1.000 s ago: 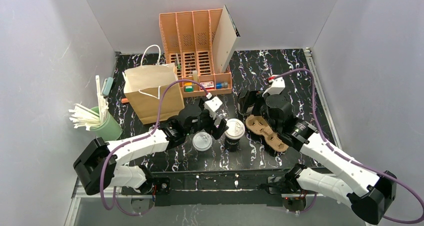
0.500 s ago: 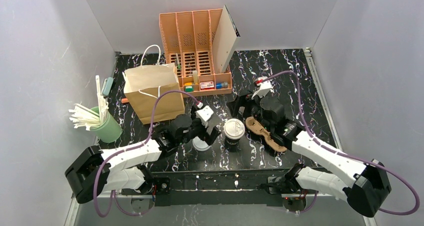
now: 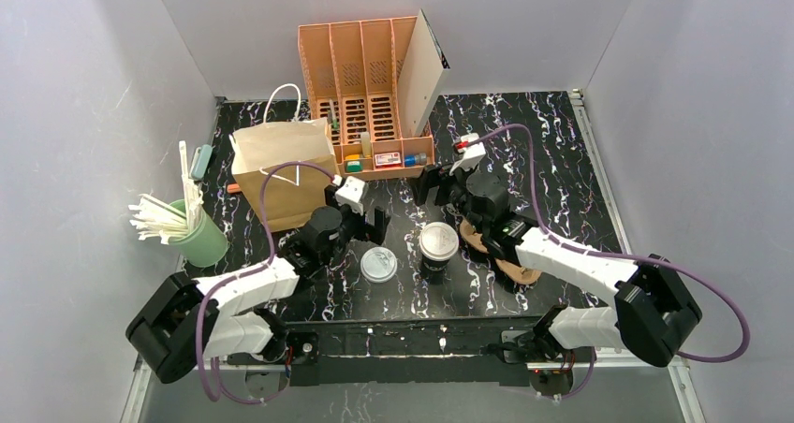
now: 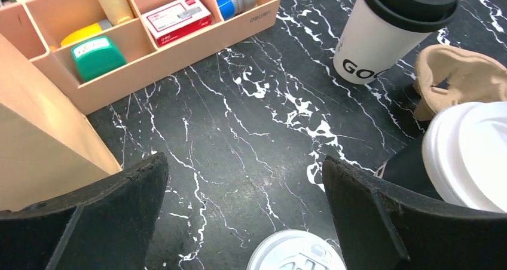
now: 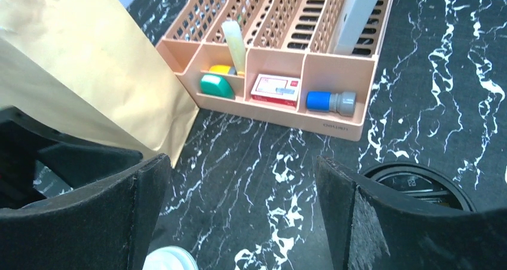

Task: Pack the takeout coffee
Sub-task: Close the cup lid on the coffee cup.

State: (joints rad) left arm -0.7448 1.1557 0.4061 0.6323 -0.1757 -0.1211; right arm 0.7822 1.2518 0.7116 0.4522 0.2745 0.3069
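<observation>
Both grippers hang apart and empty: the left gripper (image 4: 244,168) near the flat white lid (image 4: 296,255), the right gripper (image 5: 242,168) just beside the white coffee cup (image 4: 373,43), capped with its black lid (image 5: 418,181) next to the pulp carrier (image 4: 460,73). Crowding is the risk, since a finger could tip it or the white-lidded dark cup (image 4: 472,156) — beyond lie the black marbled tabletop (image 4: 251,120), organizer (image 5: 344,126) and pale walls (image 3: 94,67)

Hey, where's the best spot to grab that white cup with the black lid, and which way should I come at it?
Grip the white cup around its paper wall, just under the black lid, coming in level from the side. It stands upright and the lid's rim overhangs, which should stop slipping. The open right gripper looks nearest; the cardboard carrier crowds one side.
</observation>
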